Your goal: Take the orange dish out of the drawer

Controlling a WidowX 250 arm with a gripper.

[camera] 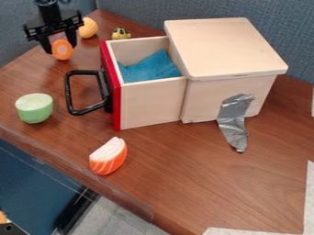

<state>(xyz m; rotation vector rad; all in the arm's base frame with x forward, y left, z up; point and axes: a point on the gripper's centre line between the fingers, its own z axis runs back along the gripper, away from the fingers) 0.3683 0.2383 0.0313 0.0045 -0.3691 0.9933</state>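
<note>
The gripper has its 2 jaws spread, 1 to each side of a round orange piece, which is probably the orange dish of the task. Whether either jaw touches it cannot be told. The piece is outside the drawer, well beyond the black handle, so the taking-out looks done and a clean release is likely what remains.

To do that well, the arm should first make sure the piece bears on the bench, then rise straight up with both jaws held wide. Any sideways slip during the lift could tip the piece or roll it, as its edge looks rounded. The yellow ridged piece lies near the jaws on the box side, so a swing that way before gaining height might knock it.

Farther out, the drawer stands open with a blue cloth inside; its red front and handle jut toward the work, and a low retreat across them could snag. The green piece and the orange-and-white wedge sit apart, well out of the way.
</note>
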